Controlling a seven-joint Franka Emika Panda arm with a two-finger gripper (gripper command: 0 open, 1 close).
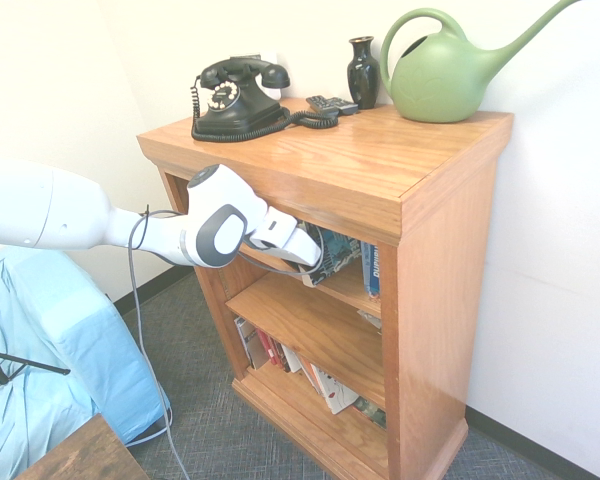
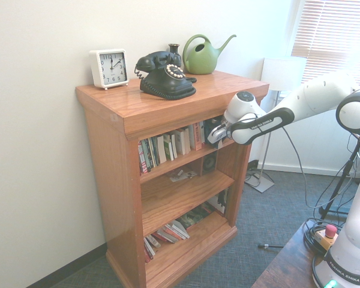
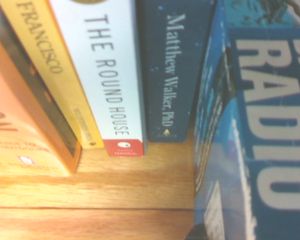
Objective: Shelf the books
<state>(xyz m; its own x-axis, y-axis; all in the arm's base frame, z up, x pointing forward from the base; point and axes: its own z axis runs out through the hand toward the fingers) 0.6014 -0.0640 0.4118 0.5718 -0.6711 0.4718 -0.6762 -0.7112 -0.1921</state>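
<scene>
My gripper [image 1: 314,259] reaches into the top tier of the honey-coloured wooden shelf [image 1: 442,262] and is shut on the book [image 1: 340,252], a thick paperback with a blue-teal cover. The book stands upright at the tier's open end, its bottom edge on or just above the board. In the wrist view the book [image 3: 260,130] shows big white letters on a dark band, next to a dark blue spine [image 3: 171,75] and a white spine [image 3: 106,75] of the row. From the other side, the gripper [image 2: 212,136] holds the book [image 2: 211,125] at the end of the row of books [image 2: 168,147].
On top of the shelf stand a black telephone [image 1: 238,98], a dark vase [image 1: 362,72], a green watering can [image 1: 445,72] and a white clock [image 2: 109,68]. Slanting books [image 1: 325,385] lie on the bottom tier. A blue-covered object [image 1: 50,350] sits left of the shelf.
</scene>
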